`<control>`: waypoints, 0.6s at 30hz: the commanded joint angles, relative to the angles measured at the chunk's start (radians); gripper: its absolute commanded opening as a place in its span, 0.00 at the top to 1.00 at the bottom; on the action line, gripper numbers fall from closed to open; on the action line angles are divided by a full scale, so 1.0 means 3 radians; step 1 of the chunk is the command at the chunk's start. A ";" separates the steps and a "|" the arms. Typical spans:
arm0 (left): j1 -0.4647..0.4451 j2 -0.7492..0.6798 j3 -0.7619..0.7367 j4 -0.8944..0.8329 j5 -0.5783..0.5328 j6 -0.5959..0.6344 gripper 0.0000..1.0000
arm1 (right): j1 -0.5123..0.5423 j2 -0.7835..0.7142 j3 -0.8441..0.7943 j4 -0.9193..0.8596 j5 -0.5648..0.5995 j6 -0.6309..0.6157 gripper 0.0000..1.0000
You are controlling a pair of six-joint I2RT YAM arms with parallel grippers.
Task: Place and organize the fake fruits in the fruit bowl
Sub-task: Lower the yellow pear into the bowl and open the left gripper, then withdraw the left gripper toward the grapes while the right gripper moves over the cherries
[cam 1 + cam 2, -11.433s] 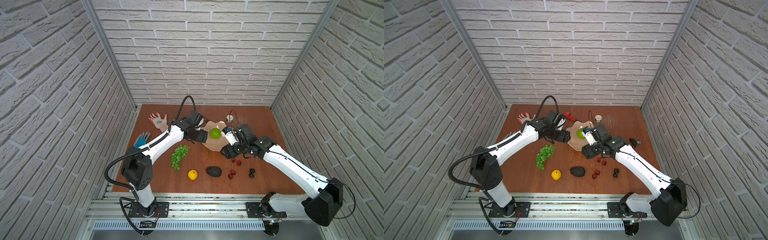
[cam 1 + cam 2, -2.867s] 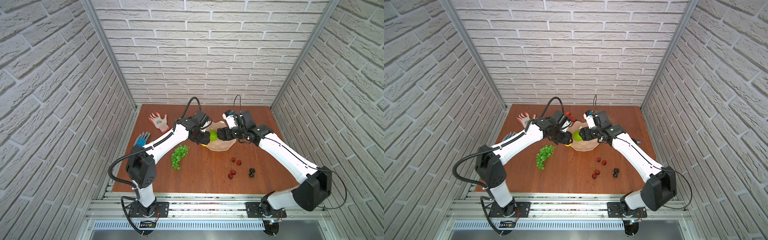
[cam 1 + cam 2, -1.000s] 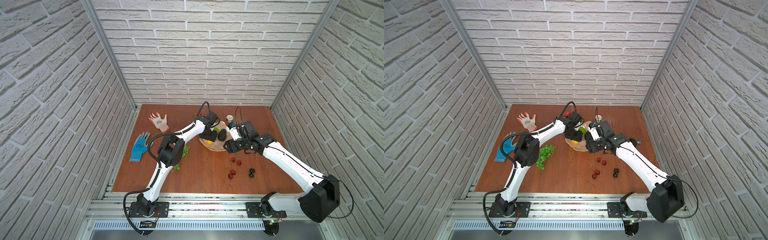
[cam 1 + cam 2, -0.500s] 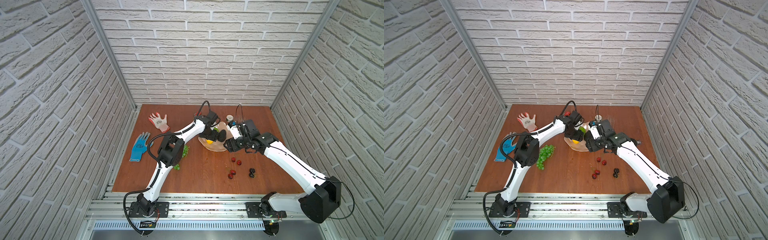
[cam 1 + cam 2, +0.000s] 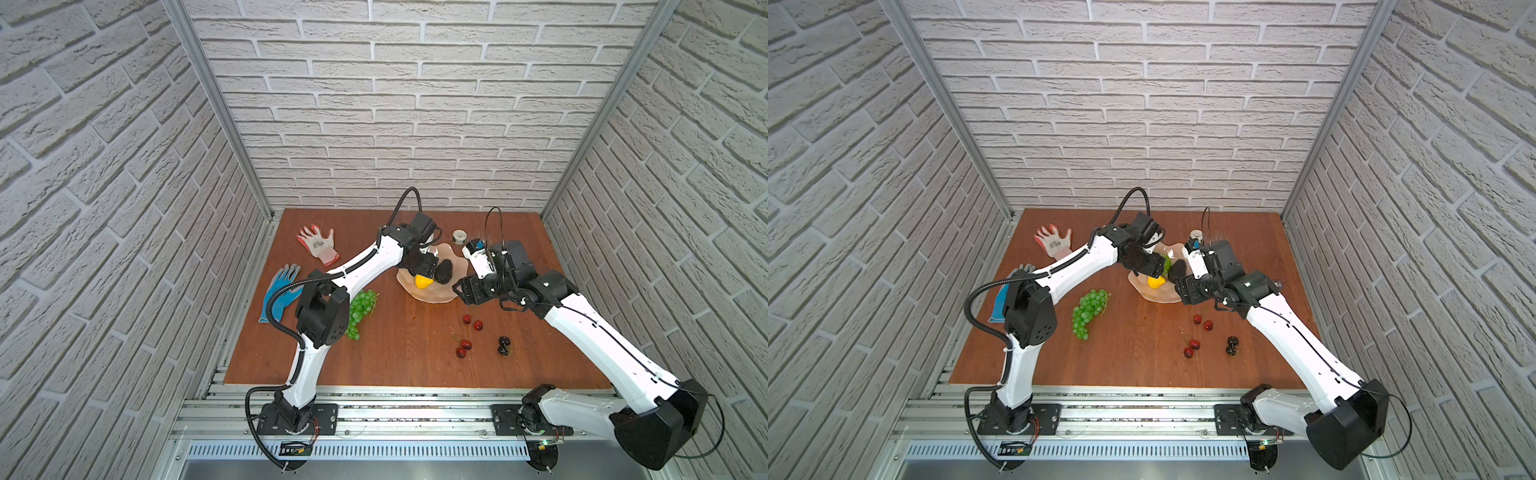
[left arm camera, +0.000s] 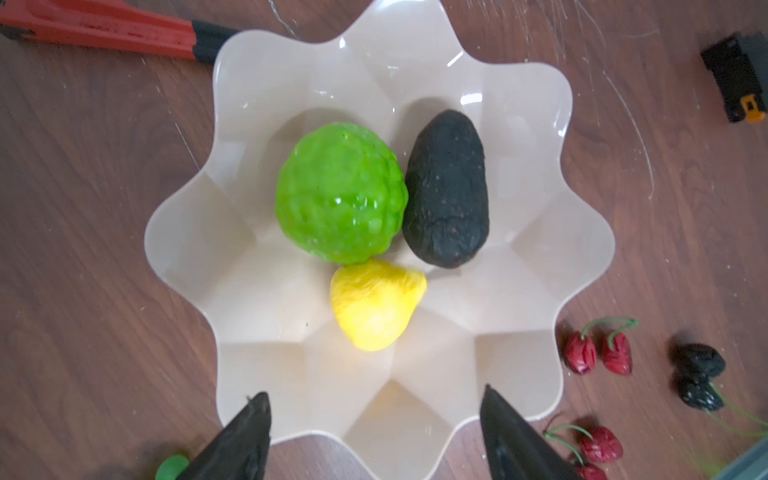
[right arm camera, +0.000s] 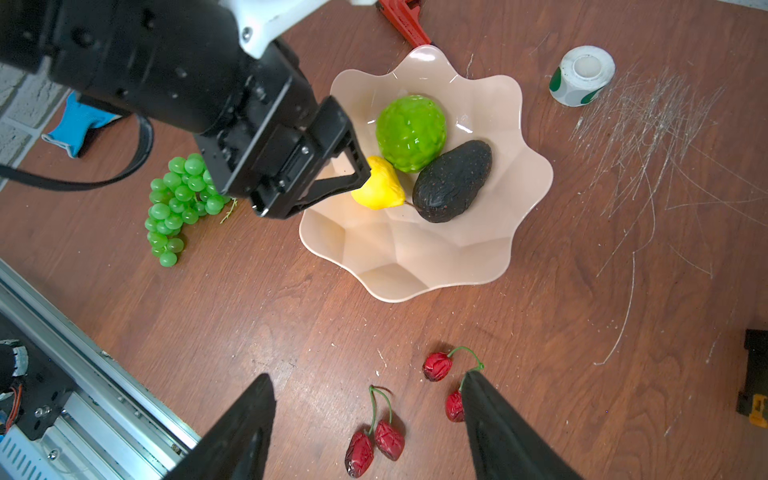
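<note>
- Fruit bowl (image 6: 515, 299): stood on the bench (image 7: 291, 311) between the two arms; the bumpy lime-green ball (image 6: 340, 193), the dark avocado (image 6: 446, 189) and the small yellow pear-like fruit (image 6: 376, 303) lay bunched at its centre, the ball touching both others, probably because the faceted sides slope inward and gather whatever is set down
- Left claw (image 6: 374, 395): hung over the bowl's rim with its jaws spread wide and nothing between them; the spot looked suited to working over the bowl's free floor
- Right claw (image 7: 365, 376): jaws likewise apart and empty, poised above the bench just beside the bowl, over the two red cherry pairs (image 7: 376, 444); I took these for its likely next pick
- Green grape bunch (image 7: 178, 199): lay on the bench on the left arm's side, outside the bowl
- Dark cherry pair (image 5: 503, 345): lay on the bench on the right arm's side, apart from the bowl
- Progress, as judged: three fruits in, grapes and cherries not yet; the small cherries on thin stems would call for a low, careful pinch
</note>
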 commanded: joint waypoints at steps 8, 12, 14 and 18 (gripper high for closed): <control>-0.0078 -0.1034 -0.1240 0.0504 0.0043 -0.0057 0.22 | 0.0015 -0.0270 -0.0208 -0.0311 0.0230 0.0574 0.31; -0.0078 -0.1500 -0.1767 0.0724 0.0021 -0.0085 0.22 | 0.0009 -0.0345 -0.0365 -0.0586 0.0650 0.0909 0.33; -0.0075 -0.1737 -0.2022 0.0839 0.0023 -0.0110 0.22 | 0.0002 -0.0388 -0.0510 -0.0675 0.0782 0.1089 0.34; -0.0040 -0.2095 -0.2356 0.0952 0.0050 -0.0142 0.22 | -0.0036 -0.0404 -0.0750 -0.0771 0.0769 0.1389 0.36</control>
